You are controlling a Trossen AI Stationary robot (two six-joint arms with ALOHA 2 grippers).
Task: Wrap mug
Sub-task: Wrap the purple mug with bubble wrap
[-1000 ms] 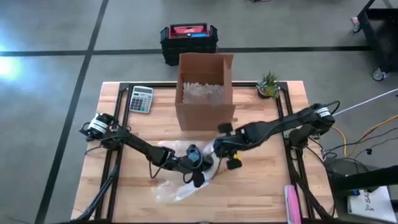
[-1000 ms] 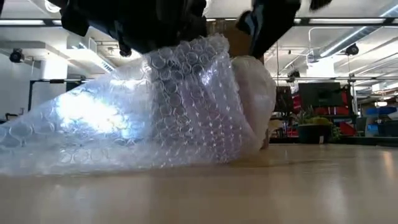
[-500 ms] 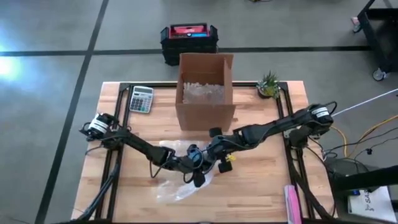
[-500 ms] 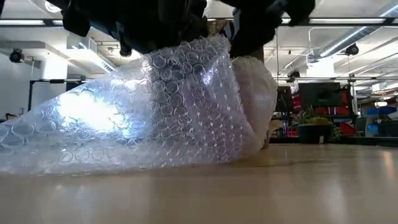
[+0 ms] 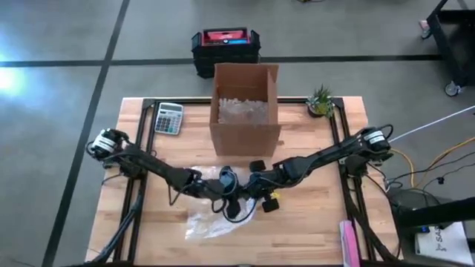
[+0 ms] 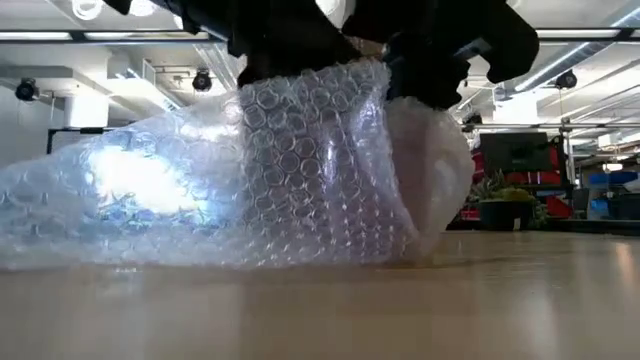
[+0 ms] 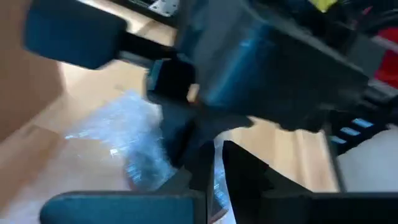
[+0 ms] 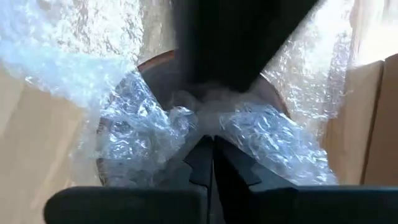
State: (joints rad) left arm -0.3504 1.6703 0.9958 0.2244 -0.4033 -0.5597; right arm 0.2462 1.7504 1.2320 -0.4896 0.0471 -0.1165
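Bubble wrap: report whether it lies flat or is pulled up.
Pulled up: the bubble wrap rises in a hump over the mug, trailing flat along the table.

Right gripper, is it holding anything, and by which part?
The right gripper is shut on the bubble wrap, pinching a bunched fold over the mug's open rim.

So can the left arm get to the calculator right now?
Probably not yet. The calculator lies in the open on the table's far left with nothing over it, but the left gripper is mid-table on the bubble wrap around the mug, meeting the right gripper.
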